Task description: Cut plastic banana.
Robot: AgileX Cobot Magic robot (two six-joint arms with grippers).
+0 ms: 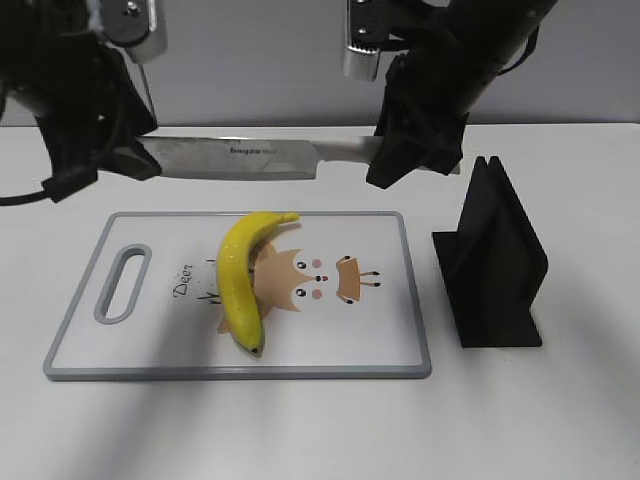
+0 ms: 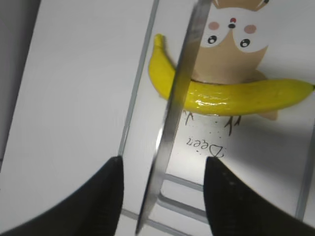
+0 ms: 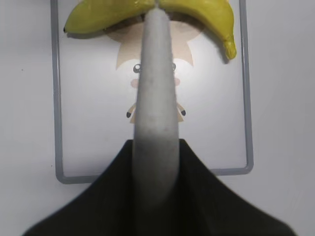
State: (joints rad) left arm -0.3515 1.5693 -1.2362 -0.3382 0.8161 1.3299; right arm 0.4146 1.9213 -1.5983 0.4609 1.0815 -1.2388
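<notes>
The plastic banana (image 1: 240,280) lies whole on the white cutting board (image 1: 400,340), stem toward the far edge; it also shows in the left wrist view (image 2: 231,96) and the right wrist view (image 3: 98,12). My right gripper (image 1: 410,150) (image 3: 155,147) is shut on the grey handle (image 3: 155,98) of a knife. The knife's blade (image 1: 240,157) (image 2: 174,113) hangs level in the air over the board's far edge, above the banana. My left gripper (image 1: 135,160) (image 2: 162,164) is open, with the blade's tip between its fingers and touching neither.
A black knife stand (image 1: 495,260) stands on the white table right of the board. The board has a grey rim, a handle slot (image 1: 120,285) at its left end and a cartoon print in the middle.
</notes>
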